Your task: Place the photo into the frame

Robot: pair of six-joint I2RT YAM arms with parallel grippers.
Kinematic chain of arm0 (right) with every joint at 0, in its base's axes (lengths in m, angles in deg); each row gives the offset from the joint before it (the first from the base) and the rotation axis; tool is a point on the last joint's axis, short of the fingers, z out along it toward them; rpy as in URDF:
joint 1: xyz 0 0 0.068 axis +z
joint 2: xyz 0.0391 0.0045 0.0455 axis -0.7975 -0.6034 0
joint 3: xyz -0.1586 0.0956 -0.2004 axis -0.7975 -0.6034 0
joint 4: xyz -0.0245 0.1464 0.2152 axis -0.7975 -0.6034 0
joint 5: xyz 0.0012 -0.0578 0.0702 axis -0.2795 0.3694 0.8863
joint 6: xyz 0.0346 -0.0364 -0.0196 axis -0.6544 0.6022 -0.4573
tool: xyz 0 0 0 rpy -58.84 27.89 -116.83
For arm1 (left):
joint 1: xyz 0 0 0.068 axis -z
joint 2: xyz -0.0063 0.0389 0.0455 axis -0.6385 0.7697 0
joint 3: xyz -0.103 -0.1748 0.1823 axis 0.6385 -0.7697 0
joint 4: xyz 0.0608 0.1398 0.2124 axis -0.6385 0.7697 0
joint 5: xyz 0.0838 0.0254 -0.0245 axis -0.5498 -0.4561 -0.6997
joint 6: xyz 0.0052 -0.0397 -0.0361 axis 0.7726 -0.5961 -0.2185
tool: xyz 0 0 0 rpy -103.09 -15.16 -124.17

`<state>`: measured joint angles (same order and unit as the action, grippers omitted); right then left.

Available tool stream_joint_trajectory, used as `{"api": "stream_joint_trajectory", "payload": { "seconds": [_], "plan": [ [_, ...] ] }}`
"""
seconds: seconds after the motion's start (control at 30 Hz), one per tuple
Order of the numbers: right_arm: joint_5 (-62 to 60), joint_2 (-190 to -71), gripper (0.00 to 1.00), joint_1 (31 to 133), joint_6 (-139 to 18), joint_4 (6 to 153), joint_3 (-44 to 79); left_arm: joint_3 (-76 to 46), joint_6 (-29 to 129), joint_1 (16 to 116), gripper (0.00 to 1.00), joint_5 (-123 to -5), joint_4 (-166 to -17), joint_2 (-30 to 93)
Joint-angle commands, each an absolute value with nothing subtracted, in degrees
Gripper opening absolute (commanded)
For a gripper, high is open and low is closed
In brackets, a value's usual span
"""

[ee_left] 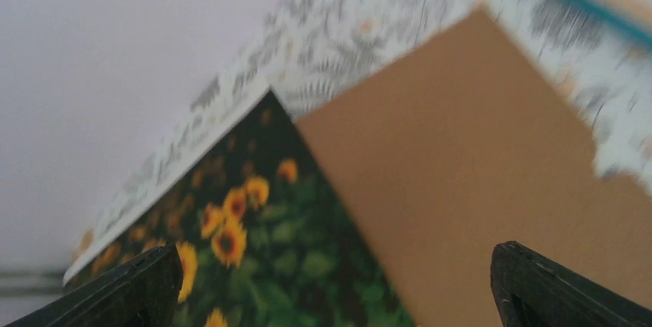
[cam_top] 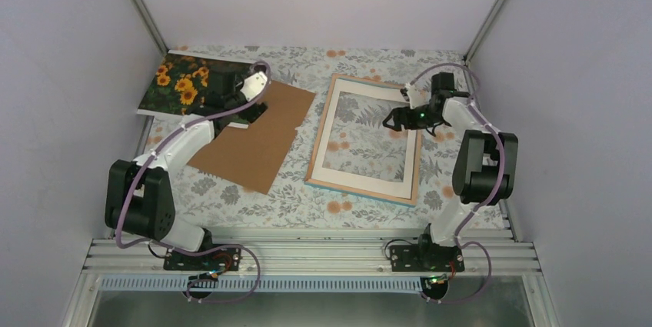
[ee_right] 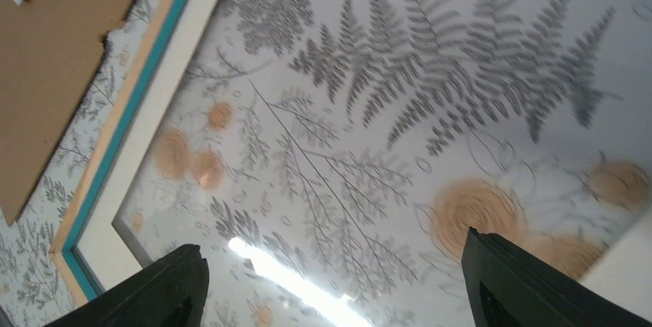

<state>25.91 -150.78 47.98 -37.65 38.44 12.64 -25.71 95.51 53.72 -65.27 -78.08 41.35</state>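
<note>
Between the middle and right edge of the bench, on a fern-and-flower patterned cloth point(cam_top: 254, 198): a large thin rectangular frame point(cam_top: 361, 191), light wood front and turquoise sides, lying flat with a cream mat border point(cam_top: 327, 123) inside. Over its far right part, right gripper point(cam_top: 394, 120), jaws spread wide, empty. Left of the frame, a flat brown backing board point(cam_top: 257, 138). Above its far edge, left gripper point(ee_left: 338, 292), jaws likewise parted, grasping nothing. At the far left corner, the rectangular sunflower photo point(cam_top: 178, 85), picture side up, perhaps touching the board.
</note>
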Motion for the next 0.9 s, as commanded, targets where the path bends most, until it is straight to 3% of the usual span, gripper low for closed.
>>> {"api": "stream_joint_trajectory", "payload": {
  "seconds": [0.0, 0.17, 0.57, 0.77, 0.87],
  "plan": [
    [25.83, -150.12, 0.82, 50.56, -40.71, 42.53, 14.81, -35.17, 105.16, 53.57, 1.0, -79.28, -82.44, 39.16],
    [26.15, -151.77, 0.82, 51.54, -42.43, 43.74, 15.47, -45.15, 115.49, 53.61, 1.0, -85.0, -91.93, 37.97],
    [24.45, -151.16, 0.82, 51.84, -42.7, 43.9, 15.35, -48.2, 117.02, 56.06, 0.99, -88.95, -105.53, 50.2],
    [23.15, -150.72, 0.82, 51.83, -42.8, 43.59, 15.61, -48.08, 121.57, 56.15, 0.87, -95.79, -116.18, 58.93],
    [22.65, -150.33, 0.82, 51.83, -42.76, 43.48, 15.62, -46.53, 122.37, 55.59, 0.75, -97.93, -117.42, 62.1]
  ]
}}
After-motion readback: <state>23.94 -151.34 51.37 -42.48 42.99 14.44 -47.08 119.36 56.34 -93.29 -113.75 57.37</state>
